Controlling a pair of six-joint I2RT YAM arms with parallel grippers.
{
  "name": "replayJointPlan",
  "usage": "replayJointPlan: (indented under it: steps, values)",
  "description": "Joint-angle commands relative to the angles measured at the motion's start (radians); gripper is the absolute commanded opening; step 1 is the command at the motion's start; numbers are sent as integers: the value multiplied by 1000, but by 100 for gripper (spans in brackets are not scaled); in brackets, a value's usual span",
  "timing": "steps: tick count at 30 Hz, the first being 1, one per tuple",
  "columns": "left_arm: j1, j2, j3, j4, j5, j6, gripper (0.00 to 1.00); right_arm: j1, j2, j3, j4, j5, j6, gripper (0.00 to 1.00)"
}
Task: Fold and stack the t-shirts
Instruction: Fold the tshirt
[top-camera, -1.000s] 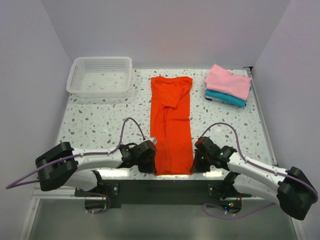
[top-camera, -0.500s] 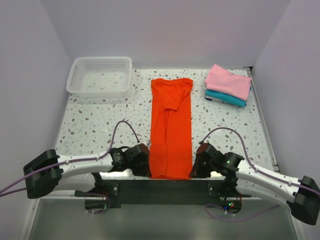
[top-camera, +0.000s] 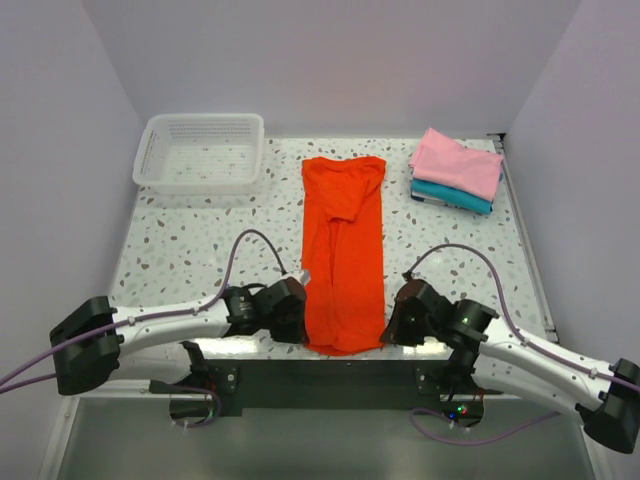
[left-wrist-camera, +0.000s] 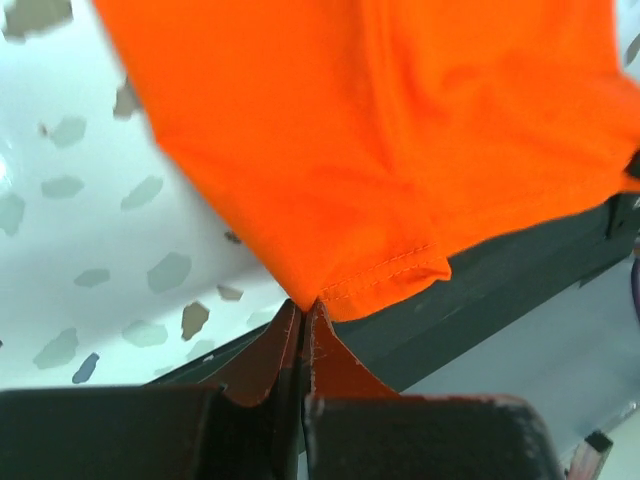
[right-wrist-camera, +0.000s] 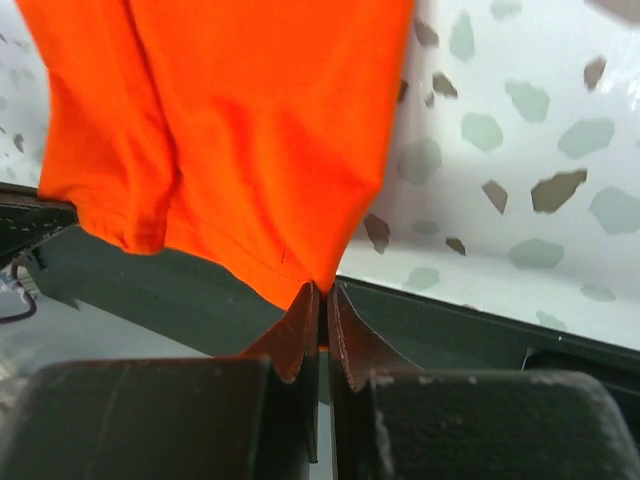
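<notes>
Two near corners of the orange-red t-shirt (top-camera: 343, 250) are pinched, one in each gripper. The left gripper (top-camera: 298, 322) is clamped shut on the near left hem corner and the right gripper (top-camera: 390, 330) on the near right one; both wrist views show the cloth running straight into the closed fingertips. The shirt lies as a long narrow strip down the middle of the speckled surface (top-camera: 190, 240), its sides folded in, the collar end toward the far wall and the hem end at the near edge. There the held corners sit slightly raised and the hem sags between them. This looks like the start of the lengthwise fold, hem over to collar. The next move calls for both arms to lift and travel away together at matching height and pace, keeping the hem stretched, then lay it down squarely on the far end before letting go. The pink t-shirt (top-camera: 457, 162) rests folded on the teal t-shirt (top-camera: 450, 193) at the far right, well apart from both grippers, likely the stack to join. A white basket (top-camera: 205, 120) stands at the far left.
</notes>
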Motion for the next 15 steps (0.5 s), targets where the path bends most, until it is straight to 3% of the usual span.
replayJointPlan:
  steps: [1, 7, 11, 15]
  values:
    - [2, 37, 115, -42, -109, 54, 0, 5, 46, 91, -15, 102, -82, 0]
    - [74, 56, 188, -50, -201, 116, 0, -12, 98, 255, -16, 269, -169, 0]
    - [189, 67, 215, 19, -171, 175, 0, -95, 168, 319, 67, 263, -269, 0]
    - [219, 99, 284, 61, -195, 221, 0, -194, 253, 362, 161, 246, -333, 0]
